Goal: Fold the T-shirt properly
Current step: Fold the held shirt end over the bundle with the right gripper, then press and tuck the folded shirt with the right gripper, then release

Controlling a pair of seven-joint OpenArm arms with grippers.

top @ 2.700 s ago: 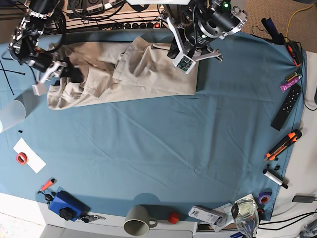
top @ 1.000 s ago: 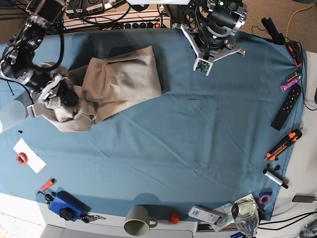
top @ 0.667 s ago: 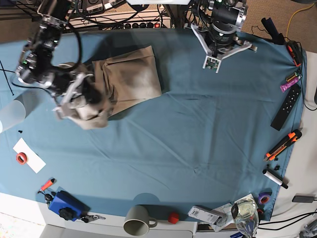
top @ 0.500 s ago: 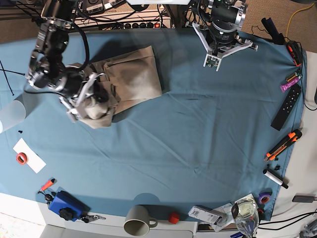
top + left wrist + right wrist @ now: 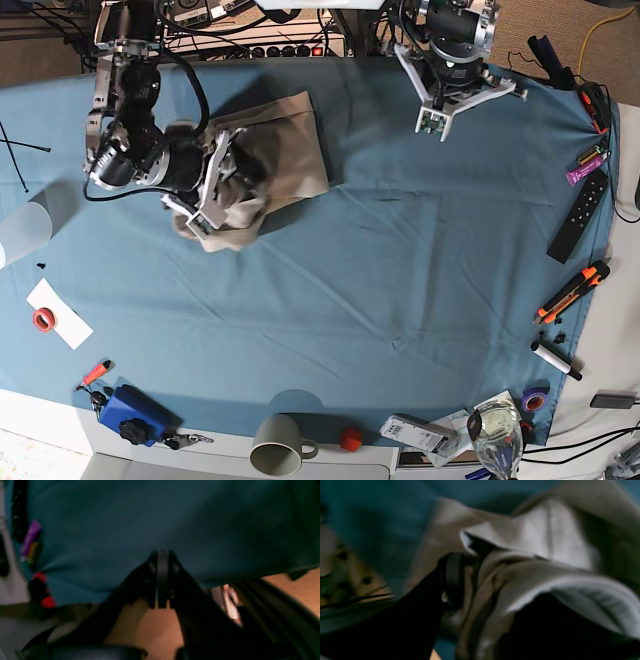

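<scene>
Folding the wrinkled beige cotton T-shirt (image 5: 270, 150) at 10 o'clock: right end effector (image 5: 222, 185) apart amid cloth, left end effector (image 5: 160, 580) together; next, withdraw cleanly.

Right gripper (image 5: 228, 180) fingers (image 5: 452, 577) half-buried in blurred T-shirt (image 5: 285, 150) folds

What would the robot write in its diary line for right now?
shirt: T-shirt bunched, partly folded | right fingers: in the cloth | left fingers: shut, empty, over blue cloth

No text or label is legible — all too blurred.
</scene>
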